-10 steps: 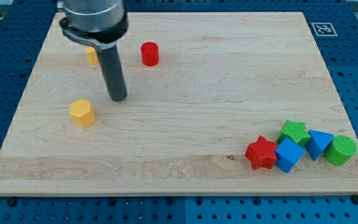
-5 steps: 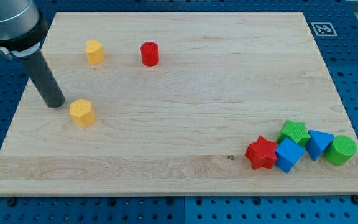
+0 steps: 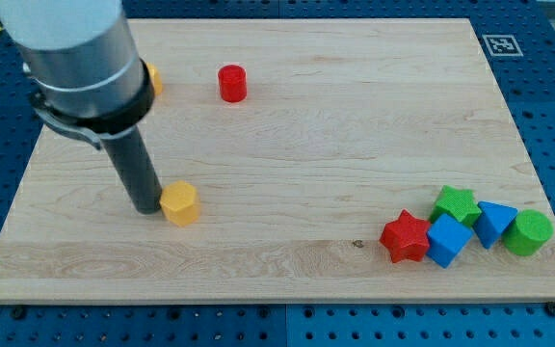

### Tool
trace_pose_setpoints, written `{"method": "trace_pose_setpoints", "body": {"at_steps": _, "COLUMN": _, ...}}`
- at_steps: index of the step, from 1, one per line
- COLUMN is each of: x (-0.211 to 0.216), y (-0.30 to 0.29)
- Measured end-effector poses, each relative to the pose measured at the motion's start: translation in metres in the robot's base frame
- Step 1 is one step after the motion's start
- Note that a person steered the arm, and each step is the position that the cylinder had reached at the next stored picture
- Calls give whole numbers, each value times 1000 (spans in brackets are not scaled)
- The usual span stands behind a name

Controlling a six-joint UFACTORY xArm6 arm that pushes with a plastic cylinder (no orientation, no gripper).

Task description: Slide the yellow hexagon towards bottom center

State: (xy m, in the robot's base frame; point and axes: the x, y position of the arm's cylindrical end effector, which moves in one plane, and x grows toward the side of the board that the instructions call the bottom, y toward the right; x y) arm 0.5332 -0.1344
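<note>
My tip (image 3: 148, 207) sits against the left side of the yellow hexagon (image 3: 179, 203), touching it, in the board's (image 3: 297, 116) left half, a little below mid-height. The arm ends in a bare rod, with no jaws and nothing held. Between the hexagon and bottom centre the wood lies open. A second yellow block (image 3: 154, 79) peeks out behind the arm near the top left, with a red cylinder (image 3: 231, 83) to its right. At the bottom right cluster a red star (image 3: 406, 237), blue cube (image 3: 448, 239), green star (image 3: 456, 205), blue triangle (image 3: 494, 222) and green cylinder (image 3: 528, 232).
</note>
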Motion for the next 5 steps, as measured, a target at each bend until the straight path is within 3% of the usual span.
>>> {"method": "trace_pose_setpoints", "body": {"at_steps": 3, "x": 17, "y": 35}}
{"method": "trace_pose_setpoints", "body": {"at_steps": 5, "x": -4, "y": 37}}
